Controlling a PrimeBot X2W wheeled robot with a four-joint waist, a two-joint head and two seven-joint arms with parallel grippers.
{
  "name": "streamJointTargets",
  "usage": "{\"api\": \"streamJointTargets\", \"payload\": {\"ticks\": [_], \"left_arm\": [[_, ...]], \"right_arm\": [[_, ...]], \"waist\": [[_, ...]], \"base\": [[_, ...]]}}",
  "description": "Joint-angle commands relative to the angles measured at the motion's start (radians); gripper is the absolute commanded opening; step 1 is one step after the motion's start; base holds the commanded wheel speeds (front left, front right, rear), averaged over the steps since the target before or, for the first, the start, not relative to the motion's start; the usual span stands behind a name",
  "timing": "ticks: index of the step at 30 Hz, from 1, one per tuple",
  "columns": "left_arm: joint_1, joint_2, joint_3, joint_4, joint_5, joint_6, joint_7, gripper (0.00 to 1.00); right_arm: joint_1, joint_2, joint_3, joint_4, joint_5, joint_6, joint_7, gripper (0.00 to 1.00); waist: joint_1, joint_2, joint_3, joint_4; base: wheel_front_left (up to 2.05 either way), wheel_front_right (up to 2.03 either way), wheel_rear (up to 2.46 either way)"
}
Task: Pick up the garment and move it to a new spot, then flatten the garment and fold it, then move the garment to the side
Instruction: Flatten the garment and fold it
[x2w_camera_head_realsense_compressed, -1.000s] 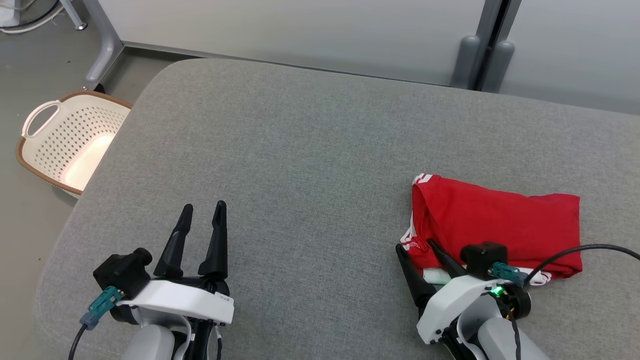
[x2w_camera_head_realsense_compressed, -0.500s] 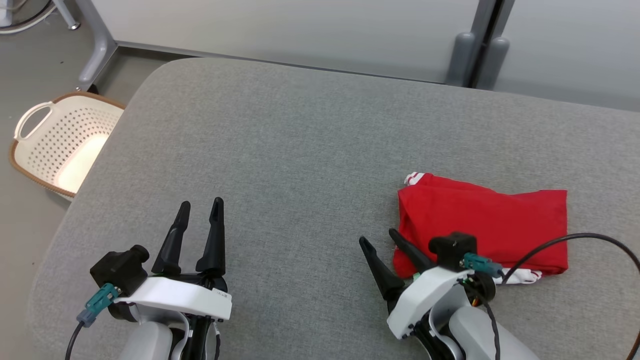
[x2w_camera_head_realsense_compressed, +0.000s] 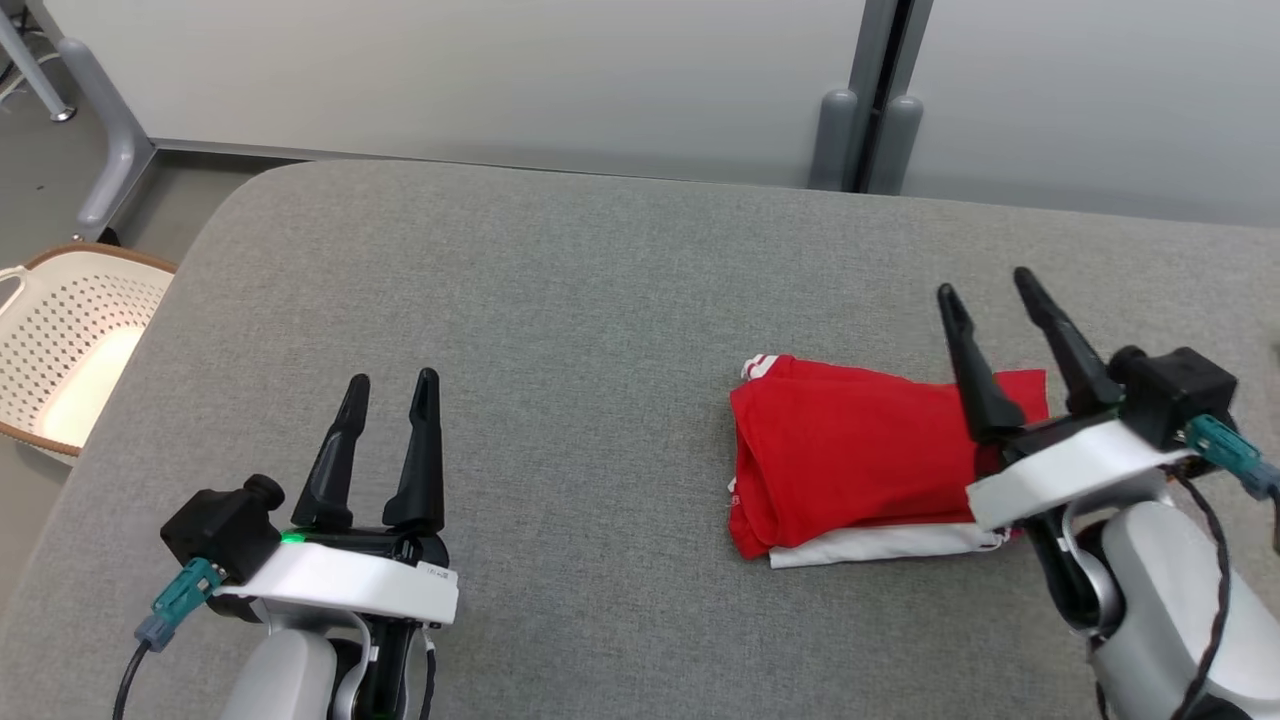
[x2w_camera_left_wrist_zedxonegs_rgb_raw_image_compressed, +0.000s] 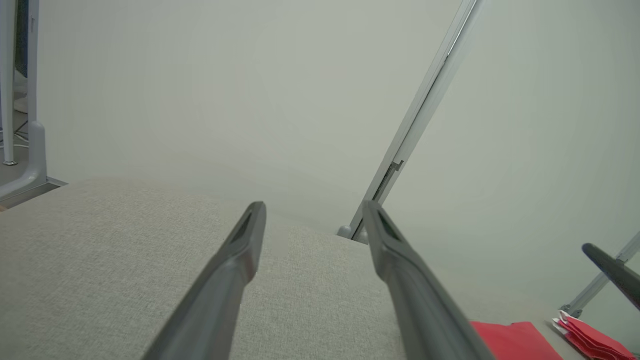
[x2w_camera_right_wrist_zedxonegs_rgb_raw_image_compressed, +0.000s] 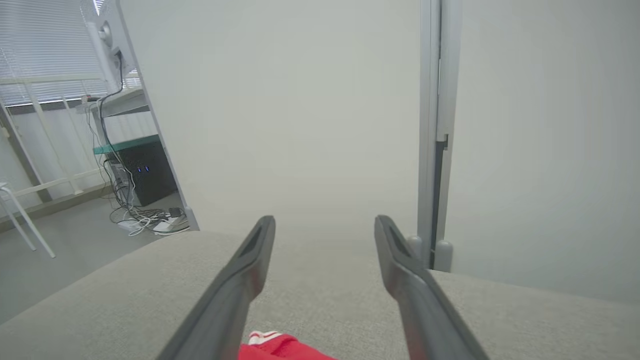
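Since the earlier head frame, your right gripper (x2w_camera_head_realsense_compressed: 984, 282) had left the garment's near-left corner and stood at its right end, with its fingers pointing away from the robot. The head camera had also turned, so the whole scene sat further left in frame. Do not log that as the things moving. The left gripper (x2w_camera_head_realsense_compressed: 393, 377) had kept its place.

Grey padded surface (x2w_camera_head_realsense_compressed: 600, 300): took up most of the head view, rounded at its far-left corner.
Pale wall panels (x2w_camera_head_realsense_compressed: 500, 80): ran behind the surface, with a grey post (x2w_camera_head_realsense_compressed: 865, 100) between two of them.
Cream perforated basket (x2w_camera_head_realsense_compressed: 70, 340), brown-rimmed: sat on the floor off the surface's left edge.

Garment (x2w_camera_head_realsense_compressed: 850, 460): red, folded into a rough rectangle, lay on the right half of the surface. A white layer showed along its near edge and white stripes at its far-left corner. The right wrist view caught that striped corner at its bottom edge.

Right gripper: fingers were spread wide with nothing between them. In the head view they crossed the garment's right end; I could not tell whether they touched the cloth.
Left gripper: fingers were parted and empty over bare surface, well left of the garment.
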Motion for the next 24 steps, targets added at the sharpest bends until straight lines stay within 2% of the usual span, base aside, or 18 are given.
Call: {"api": "streamJointTargets", "payload": {"ticks": [1,3,6,12,17,24], "left_arm": [[-0.003,0.004,0.004,-0.007,0.006,-0.002,-0.001,1.0],[-0.002,0.004,0.004,-0.016,0.013,-0.002,-0.001,1.0],[0.013,0.004,0.006,-0.027,0.027,-0.002,-0.001,1.0],[0.043,0.004,0.015,-0.046,0.07,0.0,-0.001,1.0],[0.054,0.004,0.018,-0.049,0.083,-0.001,-0.001,1.0],[0.043,0.004,0.002,-0.044,0.076,-0.001,-0.001,1.0]], "right_arm": [[0.026,-0.019,-0.028,-0.017,-0.045,0.0,-0.008,1.0],[0.062,-0.036,-0.085,-0.048,-0.134,0.0,-0.016,1.0],[0.137,-0.019,-0.181,-0.089,-0.232,0.0,-0.028,1.0],[0.257,0.058,-0.305,-0.148,-0.307,0.0,-0.037,1.0],[0.287,0.088,-0.335,-0.171,-0.331,0.0,-0.039,1.0],[0.287,0.098,-0.34,-0.176,-0.342,0.0,-0.039,1.0]], "waist": [[0.0,-0.0001,-0.001,-0.009],[0.0,-0.0001,-0.001,-0.015],[0.0,-0.0001,0.001,-0.024],[0.0,-0.0001,0.005,-0.039],[0.0,-0.0001,0.003,-0.047],[0.0,-0.0001,0.0,-0.039]], "base": [[0.0,0.0,0.0],[0.0,0.0,0.0],[0.0,0.0,0.0],[0.0,0.0,0.0],[0.0,0.0,0.0],[0.0,0.0,0.0]]}}
